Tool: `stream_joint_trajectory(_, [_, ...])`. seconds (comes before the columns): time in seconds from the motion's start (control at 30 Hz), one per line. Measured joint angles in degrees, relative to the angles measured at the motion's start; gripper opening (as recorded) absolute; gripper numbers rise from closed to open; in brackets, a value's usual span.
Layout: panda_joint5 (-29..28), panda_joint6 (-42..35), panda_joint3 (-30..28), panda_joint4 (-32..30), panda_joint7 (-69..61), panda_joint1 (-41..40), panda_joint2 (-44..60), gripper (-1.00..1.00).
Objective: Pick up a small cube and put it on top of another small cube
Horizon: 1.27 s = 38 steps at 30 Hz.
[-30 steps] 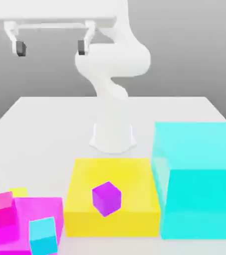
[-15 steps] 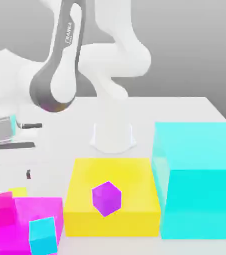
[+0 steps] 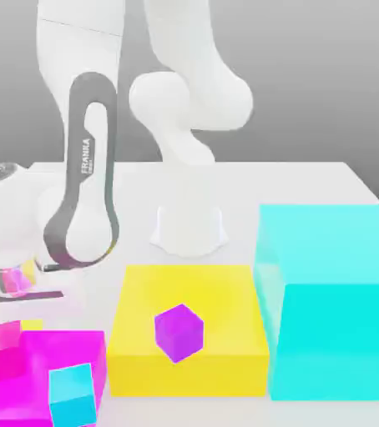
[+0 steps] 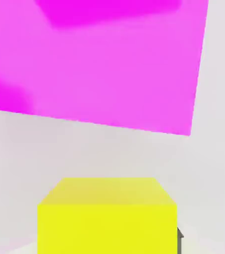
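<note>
Since half a second ago the arm has come lower, and the gripper (image 3: pixel 13 292) now hangs over the small yellow cube (image 4: pixel 107 216). I cannot tell if the hand is spread or pressed together. The cube is plain and bright and sits on the table (image 3: pixel 310 179) just beside the flat magenta block (image 3: pixel 68 350). That block carries a magenta cube (image 3: pixel 1 354) and a cyan cube (image 3: pixel 72 396). The yellow block (image 3: pixel 226 292) carries a purple cube (image 3: pixel 179 332).
</note>
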Motion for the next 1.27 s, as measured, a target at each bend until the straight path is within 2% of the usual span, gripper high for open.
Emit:
stream_joint_trajectory(0.2, [-10.7, -6.3, -9.2, -2.5, 8.2, 7.0, -9.2, -1.0])
stream_joint_trajectory(0.27, [-12.8, -7.0, -10.3, -3.1, 9.7, 7.8, -11.2, -1.0])
stream_joint_trajectory(0.4, [-11.3, -5.3, -9.7, -2.6, 9.7, 7.7, -12.6, -1.0])
stream_joint_trajectory(0.53, [-6.4, -5.4, -8.5, 1.0, 10.8, 7.2, -15.1, -1.0])
stream_joint_trajectory(0.6, [-5.9, -8.3, -7.7, 4.0, 13.1, 8.2, -15.6, -1.0])
stream_joint_trajectory(0.8, [-10.4, -20.3, -5.6, 13.4, 24.5, 13.7, -16.4, -1.0])
stream_joint_trajectory(1.0, [-20.7, -32.2, -4.0, 20.8, 37.5, 20.2, -16.0, -1.0])
stream_joint_trajectory(1.07, [-22.2, -31.5, -3.5, 20.3, 37.8, 21.3, -13.6, -1.0])
stream_joint_trajectory(1.13, [-21.0, -27.8, -2.9, 19.4, 36.7, 21.1, -10.0, -1.0])
stream_joint_trajectory(1.17, [-20.3, -26.1, -2.6, 19.0, 36.2, 20.9, -8.5, 1.0])
stream_joint_trajectory(1.27, [-20.3, -26.1, -2.6, 19.0, 36.2, 20.9, -8.5, 1.0])
